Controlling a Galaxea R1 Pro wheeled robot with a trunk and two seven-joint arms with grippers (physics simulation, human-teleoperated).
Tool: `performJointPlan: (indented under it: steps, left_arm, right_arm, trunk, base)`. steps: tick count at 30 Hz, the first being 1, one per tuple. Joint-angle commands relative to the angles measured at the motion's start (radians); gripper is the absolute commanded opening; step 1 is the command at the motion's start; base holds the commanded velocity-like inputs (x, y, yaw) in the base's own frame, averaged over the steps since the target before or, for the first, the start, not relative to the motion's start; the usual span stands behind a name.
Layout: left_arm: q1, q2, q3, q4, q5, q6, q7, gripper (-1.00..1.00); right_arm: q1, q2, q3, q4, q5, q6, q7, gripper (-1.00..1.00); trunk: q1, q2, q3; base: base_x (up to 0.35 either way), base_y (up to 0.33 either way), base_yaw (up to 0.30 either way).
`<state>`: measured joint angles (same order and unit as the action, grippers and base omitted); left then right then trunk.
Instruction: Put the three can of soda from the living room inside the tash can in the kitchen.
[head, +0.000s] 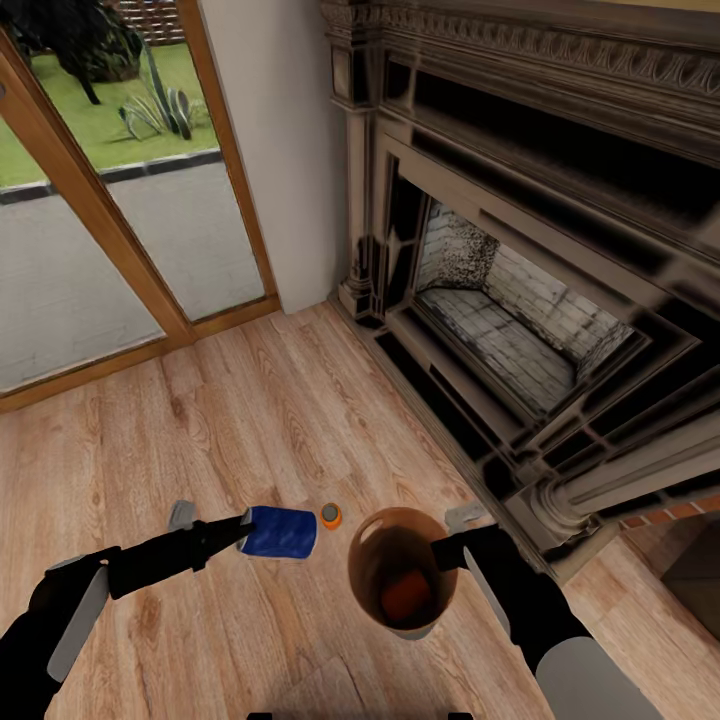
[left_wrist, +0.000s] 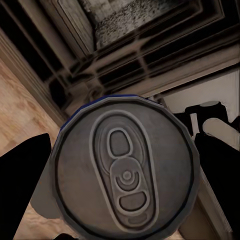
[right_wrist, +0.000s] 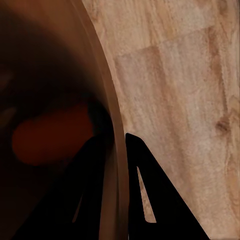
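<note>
My left hand is pinched on the blue can, which lies with its long axis level, pointing at three o'clock toward the bin. In my left wrist view its silvery top faces the camera, fingers dark on either side. The bin sits just beside the can at three o'clock, held up by my right hand, whose fingers are pressed on the rim, one inside and one outside the wall. One orange can already lies in the bin's bottom; another orange can stands on the wood floor between blue can and bin, toward twelve. My left forearm reaches low from eight o'clock; I judge a short carry over the rim comes next.
</note>
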<state>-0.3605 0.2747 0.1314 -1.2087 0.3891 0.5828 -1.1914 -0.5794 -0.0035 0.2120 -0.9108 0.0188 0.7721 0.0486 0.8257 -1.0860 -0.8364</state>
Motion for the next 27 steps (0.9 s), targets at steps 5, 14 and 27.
performJointPlan:
  steps: [5, 14, 27]
  left_arm:
    - [0.000, -0.002, -0.013, 0.000, 0.021, 0.000, 0.000, -1.00]
    - [0.000, -0.017, -0.041, 0.000, 0.028, 0.000, -0.001, -1.00]
    - [0.000, -0.078, -0.056, 0.000, 0.028, 0.000, -0.001, -1.00]
  right_arm:
    - [-0.002, 0.005, -0.002, 0.029, -0.011, -0.015, 0.004, -1.00]
    - [-0.002, 0.007, -0.002, 0.037, -0.011, -0.032, 0.004, -1.00]
    - [-0.002, 0.007, -0.002, 0.039, -0.010, -0.033, 0.004, -1.00]
  trunk:
    - [0.000, 0.000, 0.000]
    - [0.000, 0.000, 0.000]
    - [0.000, 0.000, 0.000]
  base:
    - [0.000, 0.000, 0.000]
    - [0.000, 0.000, 0.000]
    - [0.000, 0.000, 0.000]
